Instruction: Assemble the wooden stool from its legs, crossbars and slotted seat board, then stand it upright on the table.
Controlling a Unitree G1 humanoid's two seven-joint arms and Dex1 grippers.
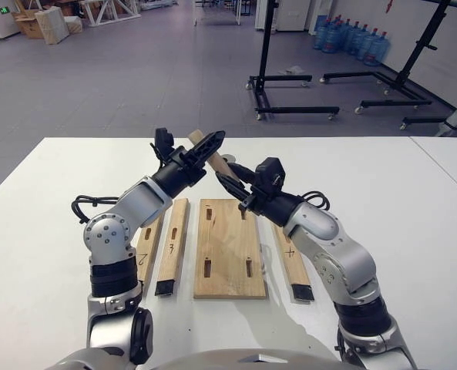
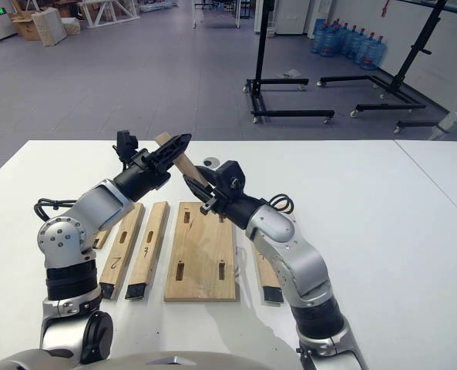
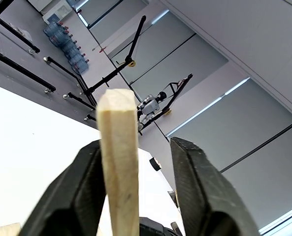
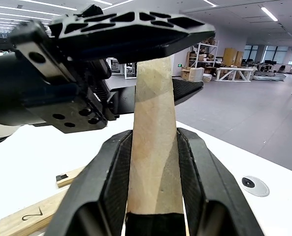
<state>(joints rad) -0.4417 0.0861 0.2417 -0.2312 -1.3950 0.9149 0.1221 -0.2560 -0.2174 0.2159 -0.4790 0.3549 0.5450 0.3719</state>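
Above the single seat board (image 1: 230,250), the right gripper (image 1: 226,176) clamps one wooden piece (image 3: 118,162), and the left gripper (image 1: 207,146) stands with fingers parted around its top, while two legs (image 1: 173,245) lie left of the board and a third leg (image 1: 293,266) right.

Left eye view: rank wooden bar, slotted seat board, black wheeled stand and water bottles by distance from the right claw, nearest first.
1. wooden bar: gripped in the right claw.
2. slotted seat board: on the table, just below.
3. black wheeled stand: floor beyond the table.
4. water bottles: far back right.
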